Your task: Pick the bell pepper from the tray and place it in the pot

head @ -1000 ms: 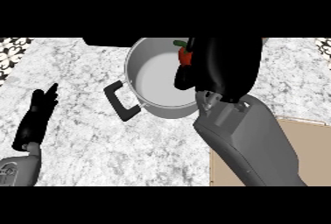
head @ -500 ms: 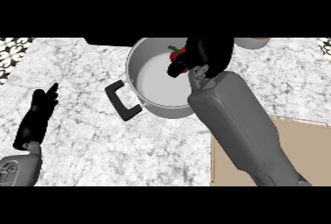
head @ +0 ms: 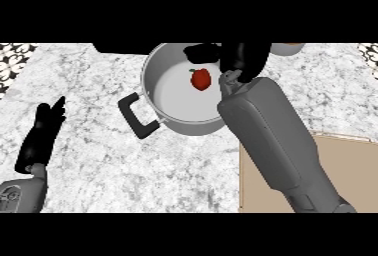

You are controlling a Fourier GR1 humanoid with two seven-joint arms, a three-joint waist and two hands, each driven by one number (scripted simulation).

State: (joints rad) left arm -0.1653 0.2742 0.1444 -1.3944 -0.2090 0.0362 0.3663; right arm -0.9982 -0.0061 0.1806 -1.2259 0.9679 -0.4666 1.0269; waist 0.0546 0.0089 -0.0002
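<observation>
The worktop is a pale marble, white with many grey veins, and it fills most of the head view. At the lower right a plain beige panel lies on it, with straight edges. In the two upper corners a black-and-white patterned surface shows beyond the marble. The light is even and soft.

A kitchen — marble counter, grey cooking pot.
</observation>
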